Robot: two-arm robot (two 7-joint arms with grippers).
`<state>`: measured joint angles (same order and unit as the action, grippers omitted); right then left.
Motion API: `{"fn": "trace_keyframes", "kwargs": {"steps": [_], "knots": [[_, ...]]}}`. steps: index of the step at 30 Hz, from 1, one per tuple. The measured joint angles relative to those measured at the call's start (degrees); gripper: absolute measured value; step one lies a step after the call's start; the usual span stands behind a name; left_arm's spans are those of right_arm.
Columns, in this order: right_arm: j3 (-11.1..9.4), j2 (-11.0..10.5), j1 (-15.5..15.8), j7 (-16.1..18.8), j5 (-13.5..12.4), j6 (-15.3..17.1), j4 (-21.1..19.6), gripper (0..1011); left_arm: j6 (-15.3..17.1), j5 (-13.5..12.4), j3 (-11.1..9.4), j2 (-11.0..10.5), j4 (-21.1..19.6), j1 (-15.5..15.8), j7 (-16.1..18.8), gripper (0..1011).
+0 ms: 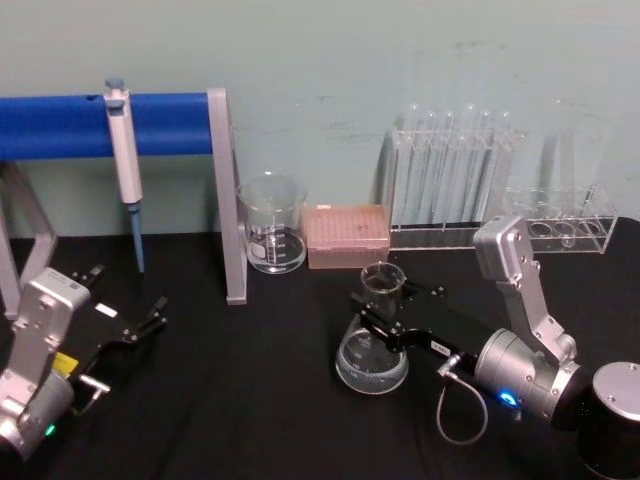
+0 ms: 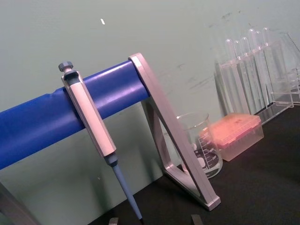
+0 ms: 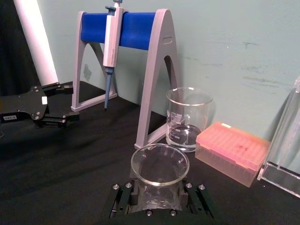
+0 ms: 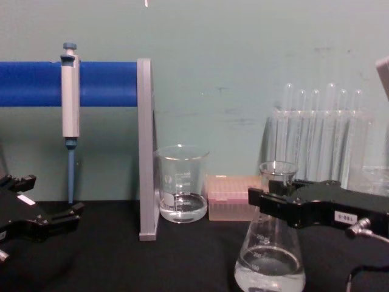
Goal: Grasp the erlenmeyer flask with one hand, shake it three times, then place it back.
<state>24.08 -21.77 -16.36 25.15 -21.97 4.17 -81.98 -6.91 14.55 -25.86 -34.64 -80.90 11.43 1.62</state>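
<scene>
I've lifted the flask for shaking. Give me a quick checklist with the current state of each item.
1. Right gripper on the neck of the erlenmeyer flask: ok, jaws against both sides just below the rim.
2. Grip firm enough for shaking: cannot tell.
3. Flask upright, base just above the table: ok.
4. Liquid low: ok, only a little in the base.
5. Room around the flask: ok, the pink tip box and beaker stand behind it, apart.
6. Left gripper out of the way: ok, parked open at far left.
</scene>
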Motion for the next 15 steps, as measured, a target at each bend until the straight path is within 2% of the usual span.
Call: {"fn": "trace_keyframes", "kwargs": {"steps": [15], "knots": [[0.21,0.30,0.29,-0.02,0.11,0.39,1.24,451,0.00,0.00,0.00,0.00,0.00,0.00,0.00,1001]]}}
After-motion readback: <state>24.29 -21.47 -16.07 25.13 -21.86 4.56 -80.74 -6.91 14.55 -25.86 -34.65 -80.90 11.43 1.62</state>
